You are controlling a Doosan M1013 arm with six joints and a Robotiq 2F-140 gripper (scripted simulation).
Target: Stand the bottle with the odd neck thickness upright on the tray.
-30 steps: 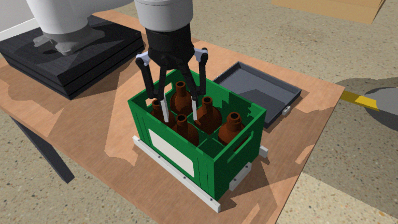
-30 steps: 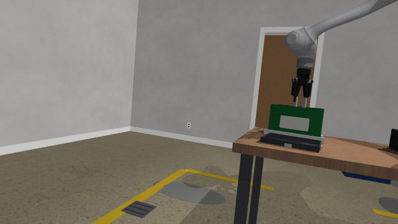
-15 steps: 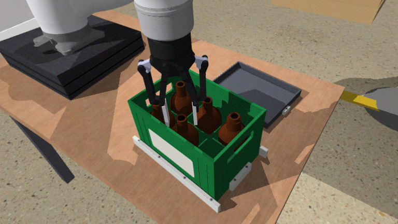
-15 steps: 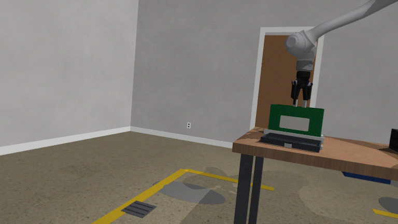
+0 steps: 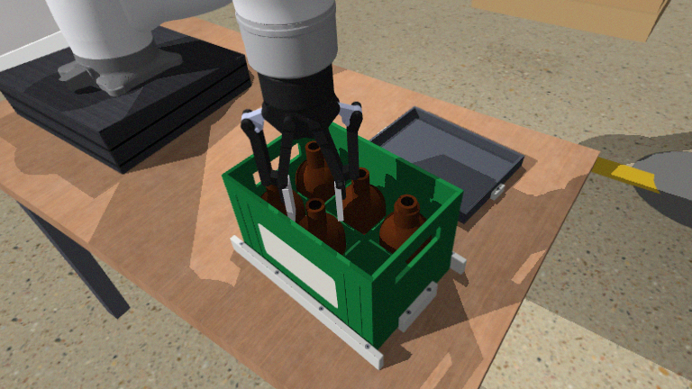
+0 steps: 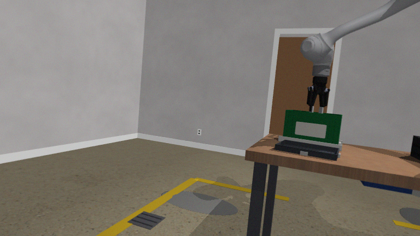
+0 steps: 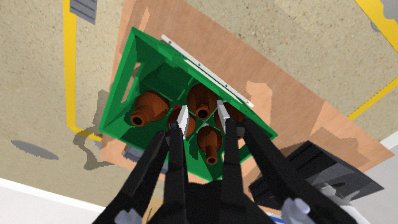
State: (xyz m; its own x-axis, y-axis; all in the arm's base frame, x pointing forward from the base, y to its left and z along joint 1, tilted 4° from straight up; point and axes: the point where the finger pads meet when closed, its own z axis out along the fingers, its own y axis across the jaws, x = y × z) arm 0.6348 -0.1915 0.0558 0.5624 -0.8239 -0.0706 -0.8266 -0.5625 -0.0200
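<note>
Standing in the green crate (image 5: 309,270) were five brown bottles, among them a front bottle (image 5: 319,222) whose neck rose between the gripper's white fingertips (image 5: 289,202), one behind it (image 5: 314,167), one under the left finger (image 5: 273,198), one to the right (image 5: 361,198) and one in the far right cell (image 5: 404,220); which neck differed could not be told. The crate sat against white stop bars (image 5: 299,294) on a wooden table (image 5: 145,231), with the dark tray (image 5: 450,149) just beside its far side, holding no bottle. Speckled floor with yellow tape (image 6: 164,199) lay around, grey walls and a brown door (image 6: 289,82) behind. The pale arm (image 5: 285,38) rose from a black base plate (image 5: 203,96) and hung vertically over the crate, and the gripper (image 5: 314,205) was partly spread, clasping nothing, its tips dipped below the crate's rim. The table's right edge lay near the tray.
</note>
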